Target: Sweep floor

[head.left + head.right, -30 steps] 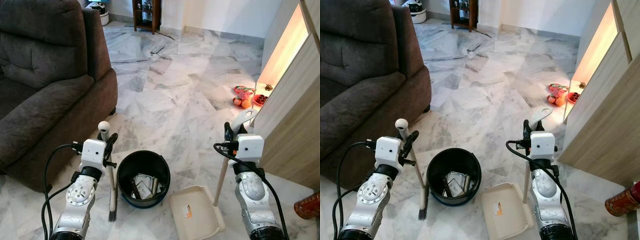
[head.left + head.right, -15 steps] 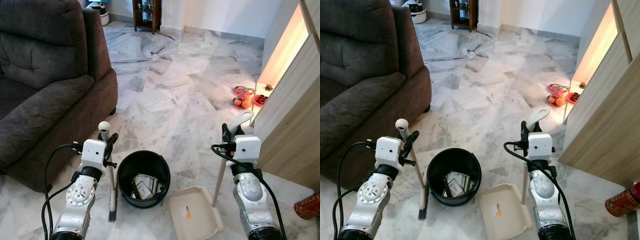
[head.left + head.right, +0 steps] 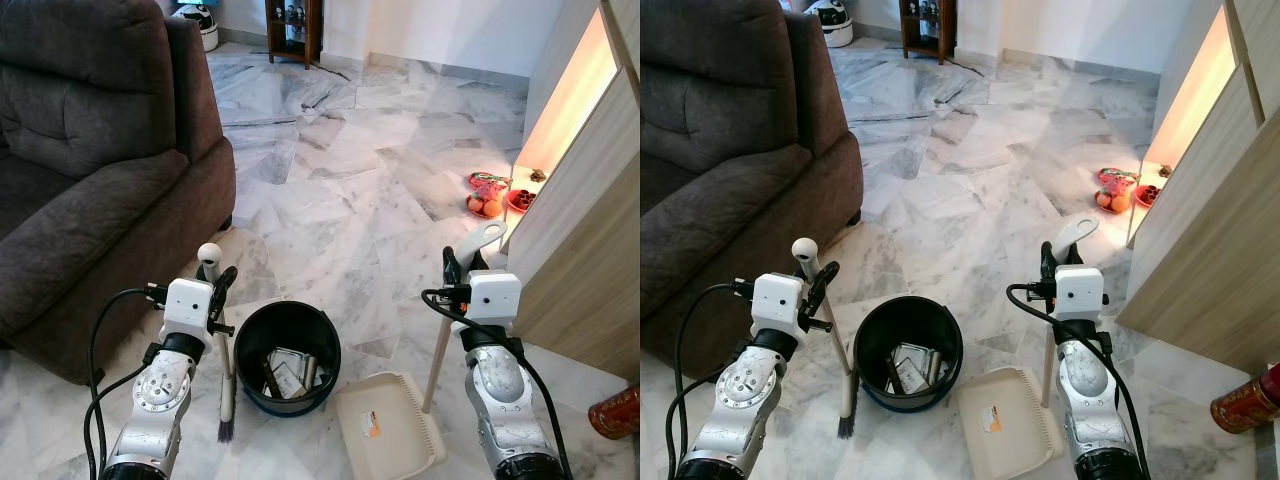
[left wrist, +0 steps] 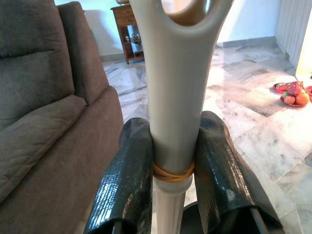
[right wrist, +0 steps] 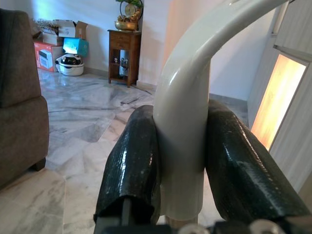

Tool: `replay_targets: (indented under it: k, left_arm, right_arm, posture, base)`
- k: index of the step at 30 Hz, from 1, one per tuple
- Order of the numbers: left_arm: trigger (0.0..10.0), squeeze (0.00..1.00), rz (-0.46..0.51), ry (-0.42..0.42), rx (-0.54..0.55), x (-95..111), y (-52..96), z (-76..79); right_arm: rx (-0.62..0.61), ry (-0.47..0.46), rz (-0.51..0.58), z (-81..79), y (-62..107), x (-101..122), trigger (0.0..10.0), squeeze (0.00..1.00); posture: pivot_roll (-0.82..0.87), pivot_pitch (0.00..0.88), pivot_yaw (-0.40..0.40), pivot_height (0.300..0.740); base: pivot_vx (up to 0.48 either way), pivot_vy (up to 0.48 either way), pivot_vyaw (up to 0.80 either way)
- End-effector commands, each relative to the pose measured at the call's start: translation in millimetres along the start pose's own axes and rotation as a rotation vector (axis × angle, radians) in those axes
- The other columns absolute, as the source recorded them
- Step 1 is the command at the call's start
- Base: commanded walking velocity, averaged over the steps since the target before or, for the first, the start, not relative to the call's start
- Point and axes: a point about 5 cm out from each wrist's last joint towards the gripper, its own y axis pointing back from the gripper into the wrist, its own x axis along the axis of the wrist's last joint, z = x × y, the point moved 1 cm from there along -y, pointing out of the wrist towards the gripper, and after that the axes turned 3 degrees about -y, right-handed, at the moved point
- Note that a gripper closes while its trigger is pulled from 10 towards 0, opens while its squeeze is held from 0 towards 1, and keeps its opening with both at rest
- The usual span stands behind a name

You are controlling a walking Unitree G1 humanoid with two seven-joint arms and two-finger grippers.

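A cream broom [image 3: 222, 350] stands upright just left of a black bin [image 3: 287, 357], bristles on the marble floor. My left gripper [image 3: 216, 290] is shut on its handle; in the left wrist view the black fingers [image 4: 126, 180] clamp the pale shaft. To the right, my right gripper [image 3: 458, 268] is shut on the long handle of a cream dustpan [image 3: 390, 419], whose tray rests on the floor right of the bin with a small orange-and-white scrap in it. The bin holds paper litter [image 3: 285, 372].
A dark brown sofa [image 3: 90, 170] fills the left. A wooden cabinet [image 3: 590, 230] runs along the right, with red and orange items [image 3: 489, 195] on the floor by its lit base. A red-gold jar [image 3: 615, 410] sits at the lower right. Open marble floor lies ahead.
The dustpan and my right gripper have shifted slightly left, bringing the tray closer to the bin. The left arm and broom have stayed put.
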Motion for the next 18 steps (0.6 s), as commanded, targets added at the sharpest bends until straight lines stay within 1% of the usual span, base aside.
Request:
replay_targets:
  k: [1,3,18]
  left_arm:
    - [10.0,0.0,0.052,-0.011,-0.001,10.6,-3.2,-1.3]
    - [10.0,0.0,0.052,-0.011,-0.001,10.7,-3.3,-1.3]
    - [10.0,0.0,0.056,-0.01,0.005,11.6,-4.3,-1.7]
  right_arm:
    - [-0.001,0.003,0.038,0.9,-5.6,7.4,10.0,0.0]
    - [-0.001,0.004,0.039,1.0,-5.9,7.6,10.0,0.0]
    - [0.003,0.004,0.041,0.4,-8.1,9.0,10.0,0.0]
  posture:
    - [0.0,0.066,0.003,0.74]
    - [0.0,0.066,0.003,0.74]
    - [0.0,0.082,0.001,0.74]
  base:
    - [0.0,0.0,0.0]
    - [0.0,0.0,0.0]
    - [-0.264,0.0,0.0]
